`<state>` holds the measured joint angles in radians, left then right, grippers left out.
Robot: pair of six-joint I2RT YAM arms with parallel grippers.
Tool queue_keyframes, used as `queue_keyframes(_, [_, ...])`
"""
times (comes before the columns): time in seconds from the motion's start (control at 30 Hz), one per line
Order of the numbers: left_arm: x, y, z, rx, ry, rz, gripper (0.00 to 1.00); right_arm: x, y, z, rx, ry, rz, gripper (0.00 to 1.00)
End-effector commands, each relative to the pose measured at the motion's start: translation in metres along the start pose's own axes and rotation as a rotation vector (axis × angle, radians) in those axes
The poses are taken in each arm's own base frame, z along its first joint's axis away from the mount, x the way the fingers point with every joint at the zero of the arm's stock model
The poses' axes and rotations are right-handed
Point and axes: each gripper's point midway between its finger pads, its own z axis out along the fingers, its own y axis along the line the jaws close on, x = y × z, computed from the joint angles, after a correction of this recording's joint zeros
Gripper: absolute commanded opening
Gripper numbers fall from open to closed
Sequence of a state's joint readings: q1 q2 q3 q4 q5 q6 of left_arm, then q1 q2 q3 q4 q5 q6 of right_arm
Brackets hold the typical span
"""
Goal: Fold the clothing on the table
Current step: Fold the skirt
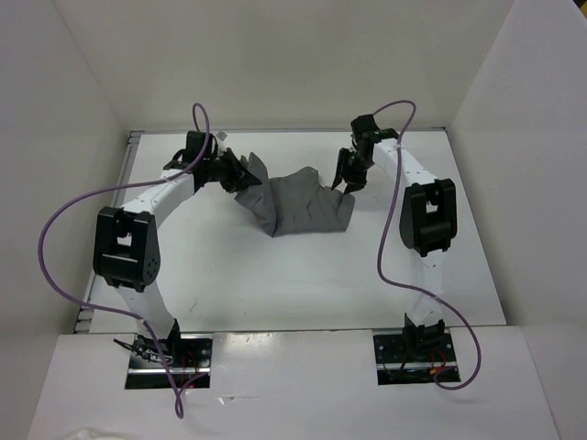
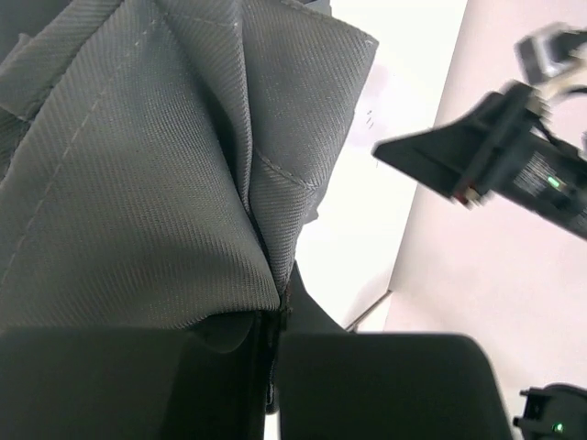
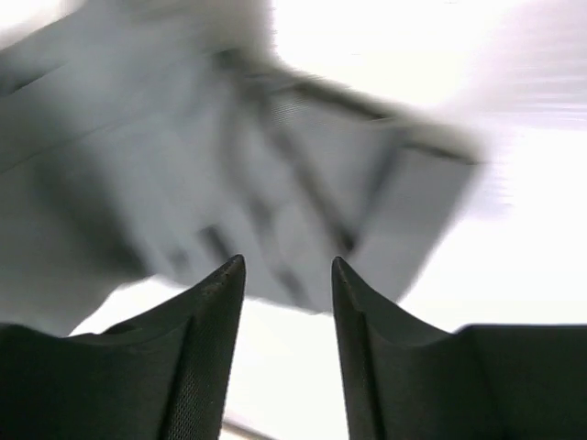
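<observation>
- Left arm: the base sits at the near edge of the table, left side. The arm rises to an elbow out on the left, then reaches forward and inward toward the far centre.
- Right arm: the base sits at the near edge, right side. The arm runs almost straight forward, and the wrist then bends inward and down.
- Cables: one purple cable loops beside each arm.
- Clothing: it lies crumpled on the far half of the table, between the two grippers. Its left edge is drawn up to the left gripper.
- Left gripper: it points right, at the left edge of the clothing. In the left wrist view the jaws are clamped on a bunched fold of grey fabric, which fans out from the grip in pleats.
- Right gripper: it points downward, just above the right edge of the clothing. In the right wrist view the fingers stand well apart with nothing between them. The clothing lies blurred beyond the tips.
</observation>
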<state>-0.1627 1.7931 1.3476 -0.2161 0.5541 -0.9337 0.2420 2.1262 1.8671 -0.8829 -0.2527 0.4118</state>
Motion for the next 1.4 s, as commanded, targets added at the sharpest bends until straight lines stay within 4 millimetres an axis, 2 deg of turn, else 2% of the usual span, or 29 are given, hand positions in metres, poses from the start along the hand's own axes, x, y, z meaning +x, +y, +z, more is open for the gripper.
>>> queue_keyframes(0.0, [-0.009, -0.016, -0.002, 0.03, -0.014, 0.052, 0.0, 0.01, -0.041, 0.017, 0.166, 0.031, 0.063, 0.5])
queue_keyframes(0.1, [-0.011, -0.012, 0.003, 0.023, -0.008, 0.046, 0.0, 0.011, -0.052, 0.03, 0.211, 0.035, 0.066, 0.5])
queue_keyframes(0.23, [-0.012, -0.009, 0.008, 0.016, -0.002, 0.04, 0.0, 0.018, -0.051, 0.052, 0.172, 0.077, 0.073, 0.5])
queue_keyframes(0.27, [-0.012, -0.008, 0.011, 0.021, 0.007, 0.038, 0.0, 0.026, -0.046, 0.059, 0.149, 0.106, 0.067, 0.47])
queue_keyframes(0.3, [-0.008, -0.008, 0.016, 0.017, 0.02, 0.039, 0.0, 0.025, -0.042, 0.06, 0.131, 0.101, 0.065, 0.44])
queue_keyframes(0.33, [-0.011, -0.008, 0.02, 0.017, 0.021, 0.039, 0.0, 0.035, -0.039, 0.066, 0.124, 0.13, 0.06, 0.39])
queue_keyframes(0.37, [-0.006, -0.012, 0.025, 0.026, 0.041, 0.035, 0.0, 0.037, -0.029, 0.068, 0.094, 0.133, 0.057, 0.31])
queue_keyframes(0.4, [0.0, -0.01, 0.036, 0.019, 0.065, 0.036, 0.0, 0.04, -0.031, 0.073, 0.09, 0.145, 0.06, 0.29])
queue_keyframes(0.47, [0.003, -0.02, 0.046, 0.033, 0.077, 0.044, 0.0, 0.047, -0.023, 0.077, 0.065, 0.17, 0.055, 0.29])
queue_keyframes(0.5, [0.014, -0.021, 0.058, 0.034, 0.115, 0.049, 0.0, 0.048, -0.017, 0.079, 0.049, 0.169, 0.043, 0.29])
queue_keyframes(0.53, [0.018, -0.024, 0.064, 0.037, 0.125, 0.045, 0.0, 0.055, -0.02, 0.083, 0.051, 0.191, 0.049, 0.29])
queue_keyframes(0.6, [0.028, -0.033, 0.078, 0.05, 0.158, 0.052, 0.0, 0.056, -0.01, 0.084, 0.021, 0.19, 0.046, 0.29])
queue_keyframes(0.63, [0.031, -0.036, 0.083, 0.054, 0.166, 0.059, 0.0, 0.063, -0.007, 0.086, 0.013, 0.21, 0.042, 0.29])
queue_keyframes(0.67, [0.034, -0.034, 0.09, 0.049, 0.178, 0.059, 0.0, 0.061, -0.006, 0.087, 0.009, 0.202, 0.049, 0.29])
queue_keyframes(0.73, [0.037, -0.044, 0.096, 0.064, 0.185, 0.068, 0.0, 0.064, -0.001, 0.087, -0.001, 0.209, 0.041, 0.29])
queue_keyframes(0.77, [0.045, -0.044, 0.102, 0.058, 0.204, 0.07, 0.0, 0.064, -0.001, 0.087, -0.001, 0.209, 0.041, 0.29])
queue_keyframes(0.8, [0.046, -0.055, 0.102, 0.076, 0.202, 0.088, 0.0, 0.066, -0.003, 0.09, 0.003, 0.217, 0.044, 0.29])
queue_keyframes(0.83, [0.047, -0.051, 0.106, 0.066, 0.209, 0.081, 0.0, 0.066, -0.003, 0.09, 0.003, 0.217, 0.044, 0.29])
queue_keyframes(0.97, [0.058, -0.059, 0.118, 0.075, 0.242, 0.086, 0.0, 0.07, 0.002, 0.091, -0.006, 0.225, 0.036, 0.29])
queue_keyframes(1.0, [0.059, -0.056, 0.119, 0.063, 0.25, 0.078, 0.05, 0.073, 0.0, 0.092, -0.002, 0.233, 0.039, 0.29])
queue_keyframes(1.03, [0.066, -0.053, 0.124, 0.057, 0.264, 0.079, 0.14, 0.073, 0.0, 0.092, -0.002, 0.233, 0.039, 0.29])
queue_keyframes(1.07, [0.064, -0.06, 0.122, 0.07, 0.265, 0.071, 0.41, 0.073, 0.0, 0.092, -0.002, 0.233, 0.039, 0.29])
queue_keyframes(1.17, [0.068, -0.081, 0.117, 0.121, 0.29, 0.077, 0.59, 0.069, -0.001, 0.089, 0.009, 0.215, 0.034, 0.29])
queue_keyframes(1.2, [0.071, -0.094, 0.113, 0.143, 0.288, 0.097, 0.75, 0.066, 0.0, 0.085, 0.013, 0.2, 0.03, 0.29])
queue_keyframes(1.23, [0.065, -0.113, 0.103, 0.18, 0.264, 0.123, 0.76, 0.067, 0.0, 0.083, 0.013, 0.2, 0.03, 0.29])
queue_keyframes(1.3, [0.065, -0.14, 0.088, 0.227, 0.255, 0.138, 0.76, 0.064, -0.009, 0.078, 0.047, 0.181, 0.048, 0.29])
queue_keyframes(1.33, [0.065, -0.154, 0.081, 0.272, 0.259, 0.153, 0.77, 0.052, -0.012, 0.067, 0.048, 0.142, 0.074, 0.29])
queue_keyframes(1.37, [0.069, -0.167, 0.075, 0.313, 0.267, 0.165, 0.79, 0.054, -0.021, 0.063, 0.069, 0.141, 0.096, 0.29])
